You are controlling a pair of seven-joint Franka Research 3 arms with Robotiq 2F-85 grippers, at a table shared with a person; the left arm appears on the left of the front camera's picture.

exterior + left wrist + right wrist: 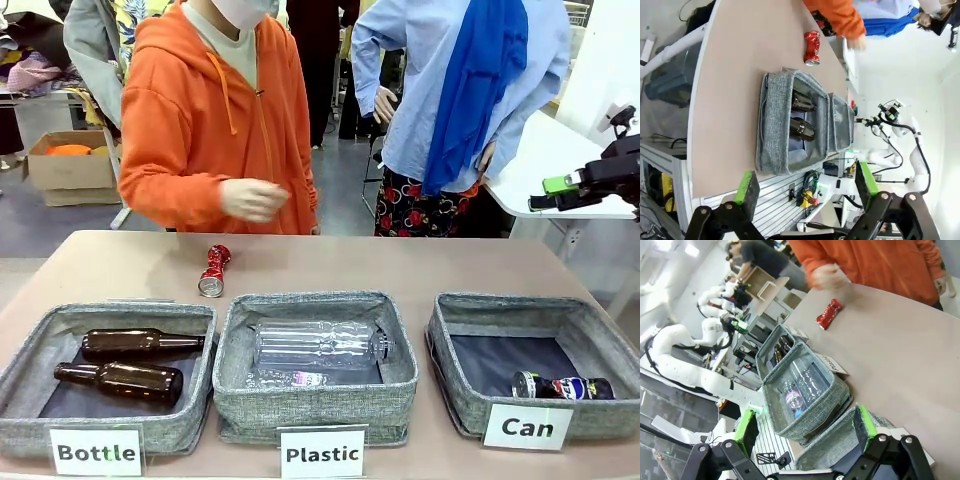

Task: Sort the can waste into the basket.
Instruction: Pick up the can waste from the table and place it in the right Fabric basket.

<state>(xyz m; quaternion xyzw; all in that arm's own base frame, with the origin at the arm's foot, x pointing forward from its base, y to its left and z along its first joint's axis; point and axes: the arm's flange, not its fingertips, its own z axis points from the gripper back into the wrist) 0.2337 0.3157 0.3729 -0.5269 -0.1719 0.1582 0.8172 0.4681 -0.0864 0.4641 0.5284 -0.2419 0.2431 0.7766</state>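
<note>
A crushed red can (214,270) lies on the bare table beyond the bins, also seen in the left wrist view (812,47) and the right wrist view (829,313). A dark crushed can (562,386) lies inside the grey basket labelled "Can" (530,305) at the right. My right gripper (556,194) hovers high at the right edge, above and behind that basket, open and holding nothing (805,426). My left gripper (806,182) is open and holds nothing, off the table's left end.
The "Bottle" bin (30,360) holds two brown glass bottles. The "Plastic" bin (315,302) holds clear plastic bottles. A person in an orange hoodie stands at the far edge, one hand (250,198) above the table behind the red can.
</note>
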